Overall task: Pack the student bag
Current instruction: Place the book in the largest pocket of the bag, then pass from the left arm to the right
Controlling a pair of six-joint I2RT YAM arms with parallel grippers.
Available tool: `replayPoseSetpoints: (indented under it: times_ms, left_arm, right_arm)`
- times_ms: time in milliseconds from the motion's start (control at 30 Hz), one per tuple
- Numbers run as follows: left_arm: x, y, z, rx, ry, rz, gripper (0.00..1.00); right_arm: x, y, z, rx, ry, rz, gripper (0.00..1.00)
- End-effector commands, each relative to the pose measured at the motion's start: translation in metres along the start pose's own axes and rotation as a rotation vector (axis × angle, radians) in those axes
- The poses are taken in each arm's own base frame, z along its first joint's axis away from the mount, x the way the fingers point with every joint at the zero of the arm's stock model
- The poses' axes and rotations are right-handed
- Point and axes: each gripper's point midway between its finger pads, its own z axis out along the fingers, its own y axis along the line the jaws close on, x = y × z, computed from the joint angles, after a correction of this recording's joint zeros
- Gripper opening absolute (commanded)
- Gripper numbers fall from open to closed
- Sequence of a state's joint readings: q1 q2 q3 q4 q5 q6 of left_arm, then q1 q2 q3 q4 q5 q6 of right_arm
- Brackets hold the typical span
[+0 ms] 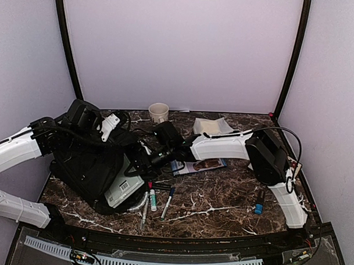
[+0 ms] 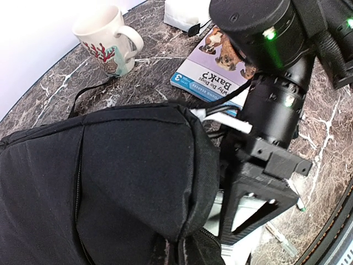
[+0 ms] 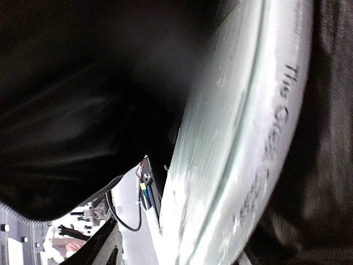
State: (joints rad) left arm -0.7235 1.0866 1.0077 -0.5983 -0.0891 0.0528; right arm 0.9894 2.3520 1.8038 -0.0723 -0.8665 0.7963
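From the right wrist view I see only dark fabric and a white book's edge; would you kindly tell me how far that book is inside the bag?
Observer: The top view shows the white book only partly inside the bag; its labelled end sticks out of the opening.
Operator: Thank you. Does anything lie near that end?
Observer: Yes, several pens lie loose right beside it.
Operator: Is anything standing behind the bag?
Observer: A mug stands upright beyond the bag, near the back wall.
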Motion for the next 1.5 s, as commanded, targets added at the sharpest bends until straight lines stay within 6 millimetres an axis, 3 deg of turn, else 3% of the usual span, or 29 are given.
replayPoseSetpoints:
  times_ms: [0, 100, 233, 400, 500, 633, 833, 1033, 1467]
  left_arm:
    - [-0.027, -0.001, -0.002, 0.002, -0.101, -0.011, 0.0]
    - [-0.016, -0.004, 0.001, 0.018, -0.077, -0.046, 0.0]
    - [0.0, -0.002, 0.007, 0.001, -0.049, -0.049, 0.0]
    - [0.001, -0.01, 0.007, 0.048, -0.037, -0.042, 0.0]
    - [0.002, -0.017, 0.009, 0.085, -0.032, -0.038, 0.0]
    - [0.001, -0.026, 0.016, 0.132, -0.023, -0.021, 0.0]
    - [-0.003, -0.033, 0.024, 0.175, 0.0, -0.026, 0.0]
    - [-0.006, -0.038, 0.022, 0.201, -0.036, -0.037, 0.0]
    - [-0.016, -0.032, 0.006, 0.177, -0.108, -0.07, 0.0]
  right_arm:
    - [-0.011, 0.027, -0.038, 0.019, -0.063, -0.14, 0.64]
    - [-0.013, 0.031, -0.051, 0.053, -0.089, -0.187, 0.66]
    - [-0.012, 0.05, -0.058, -0.108, -0.052, -0.19, 0.62]
    - [-0.014, 0.037, -0.09, -0.101, -0.066, -0.216, 0.51]
    - [-0.028, 0.025, -0.112, -0.029, -0.105, -0.275, 0.5]
    - [-0.053, 0.026, -0.129, 0.109, -0.152, -0.425, 0.58]
    - [-0.06, 0.043, -0.129, 0.119, -0.151, -0.608, 0.64]
    - [-0.038, 0.053, -0.106, 0.064, -0.088, -0.726, 0.67]
    - [-0.038, 0.06, -0.062, -0.008, -0.052, -0.693, 0.67]
